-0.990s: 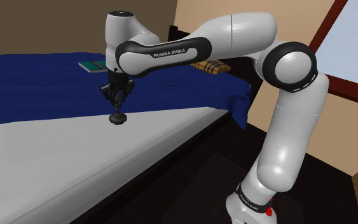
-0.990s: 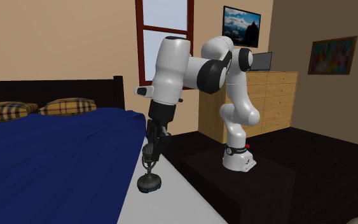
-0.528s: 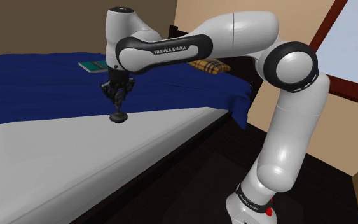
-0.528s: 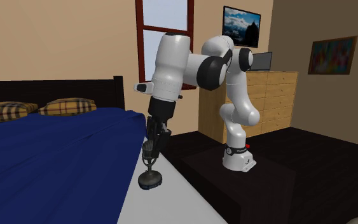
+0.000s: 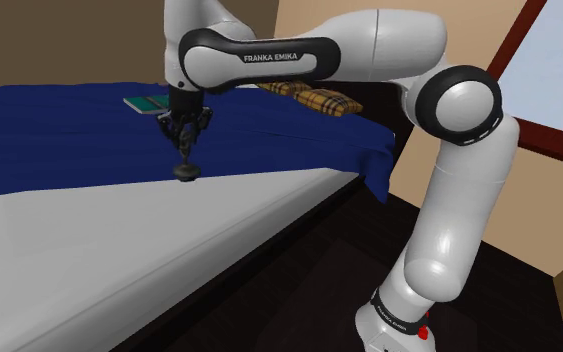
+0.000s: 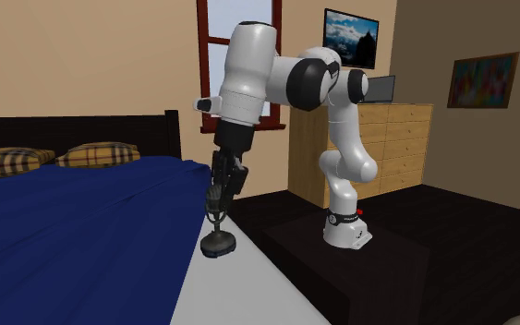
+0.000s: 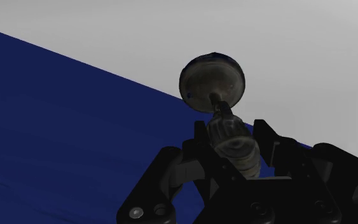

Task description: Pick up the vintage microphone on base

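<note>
Shoulder view, from its left: blue blanket (image 5: pixel 59 130) covers the far part of the bed; a flat teal item (image 5: pixel 145 103) lies on it, well apart from the work and not in the way. Next comes the microphone (image 5: pixel 185 166), upright under the jaws, at the line where the blanket meets the bare grey sheet (image 5: pixel 119 250); jaws clamped on its upper, head end, so stem and round base point straight down. A grip from above makes sense: the base is wide and low, and the slim top is the part that fits between the fingers (image 7: pixel 168 168). Wrist view agrees; ribbed head pinched between them, round base beyond, over the blanket-sheet border. Base reads as just off the bed or barely touching; cannot tell which. Second exterior view puts it near the bed's edge on that view's right, so a straight-up lift looks safest, no sideways swing. Further right in the shoulder view, a plaid pillow (image 5: pixel 314 97) lies clear of the path; then the arm (image 5: pixel 459 170) bends over from the stand, wrist vertical, holding the microphone plumb. Risk: the heavy base may swing or drag the head out of the grip.
</note>
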